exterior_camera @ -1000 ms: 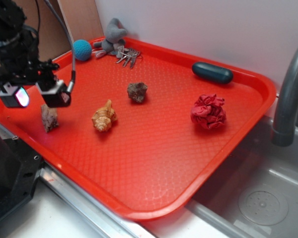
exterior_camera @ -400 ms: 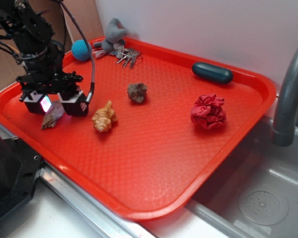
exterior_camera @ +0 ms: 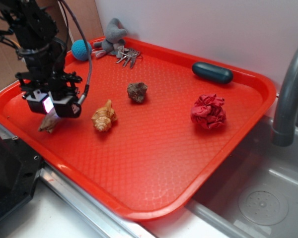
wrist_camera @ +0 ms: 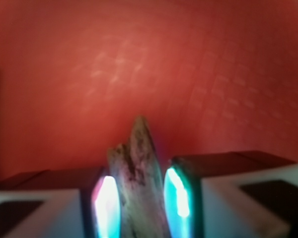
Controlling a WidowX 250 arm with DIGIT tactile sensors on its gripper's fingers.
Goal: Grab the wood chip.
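The wood chip [exterior_camera: 47, 124], pale tan-brown with ragged ends, is at the left front of the red tray [exterior_camera: 154, 163]. My gripper [exterior_camera: 50, 112] stands right over it, fingers pointing down. In the wrist view the chip [wrist_camera: 136, 158] stands upright between the two glowing pads [wrist_camera: 106, 203], which press in on both of its sides. The gripper [wrist_camera: 139, 201] is shut on the chip. The chip's tip sticks out below the fingers, on the tray floor.
An orange-tan seashell [exterior_camera: 104, 116] lies just right of the gripper. A dark rock [exterior_camera: 137, 91], red crumpled cloth [exterior_camera: 208, 111], dark green capsule [exterior_camera: 212, 72], blue ball [exterior_camera: 81, 50], grey plush [exterior_camera: 111, 37] and keys [exterior_camera: 127, 55] are on the tray. A grey faucet [exterior_camera: 288, 99] stands at right.
The gripper came down over the wood chip and its fingers closed from wide open to tight around it. The chip still rests on the tray, now between the pads.
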